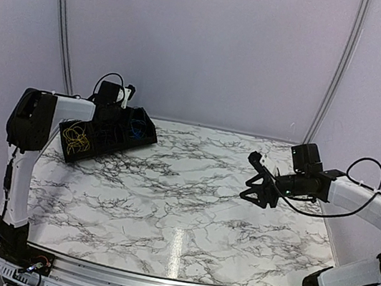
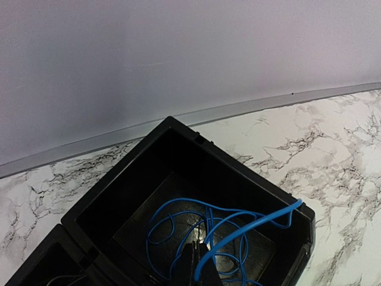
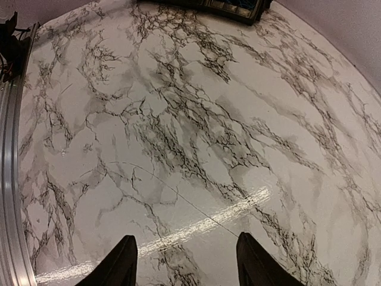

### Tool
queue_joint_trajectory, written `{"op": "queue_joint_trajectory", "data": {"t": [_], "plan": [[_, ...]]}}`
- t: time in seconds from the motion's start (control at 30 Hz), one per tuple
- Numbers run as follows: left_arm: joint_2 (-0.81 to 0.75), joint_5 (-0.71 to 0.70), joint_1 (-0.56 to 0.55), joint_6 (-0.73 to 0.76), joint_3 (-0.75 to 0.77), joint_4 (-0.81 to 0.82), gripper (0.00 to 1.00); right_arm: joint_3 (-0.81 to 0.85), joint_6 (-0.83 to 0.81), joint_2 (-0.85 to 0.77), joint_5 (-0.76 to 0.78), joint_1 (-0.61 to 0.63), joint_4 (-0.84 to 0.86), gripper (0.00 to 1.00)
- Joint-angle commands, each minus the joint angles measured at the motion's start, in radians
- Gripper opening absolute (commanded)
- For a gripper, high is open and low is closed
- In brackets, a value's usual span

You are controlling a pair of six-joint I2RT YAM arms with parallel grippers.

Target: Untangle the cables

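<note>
Nearest, the right gripper [image 3: 186,238] hung over the marble table [image 3: 178,149], fingers wide and empty. I had the left gripper [image 2: 196,266] pinched shut on the blue cable [image 2: 262,219] inside the black bin [image 2: 119,190], with the yellow cables [image 1: 77,138] two compartments over.

Black plastic divided bin [image 1: 113,149] sits far left on the white marble-pattern table [image 1: 180,207].

- Tabletop right of the bin and nearer than it: open, free passage. Right gripper [image 3: 184,250] hangs over it, well apart from the bin, jaws spread with nothing between them.
- Bin's right compartment: crowded. Left gripper [image 2: 196,268] is down inside, pinched on the thin blue looped cable [image 2: 178,220]. Loops cover the floor and one strand goes over the rim.
- Bin's left compartment: thin yellow cable tangle [image 1: 77,138].
- Behind the bin: pale wall [image 2: 178,53] close by, little room.
</note>
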Motion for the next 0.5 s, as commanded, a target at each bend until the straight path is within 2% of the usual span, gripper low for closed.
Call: {"op": "queue_joint_trajectory", "data": {"t": [0.0,0.07,0.13,0.2,0.33,0.47], "plan": [[0.009,-0.009,0.006,0.005,0.023,-0.052,0.0,0.036,-0.013,0.014,-0.018,-0.009,-0.02,0.57],[0.004,-0.01,0.007,0.007,0.03,-0.068,0.03,0.04,-0.015,0.02,-0.021,-0.009,-0.025,0.57],[-0.005,-0.013,0.006,-0.001,0.034,-0.09,0.21,0.045,-0.015,0.024,-0.024,-0.01,-0.029,0.57],[-0.024,-0.01,0.005,-0.002,0.023,-0.095,0.33,0.046,-0.014,0.025,-0.029,-0.01,-0.032,0.57],[-0.066,0.004,0.005,-0.04,-0.008,-0.11,0.44,0.048,-0.016,0.024,-0.036,-0.01,-0.036,0.57],[-0.099,0.014,0.005,-0.038,-0.01,-0.195,0.5,0.054,-0.024,0.025,-0.045,-0.008,-0.048,0.57]]}}
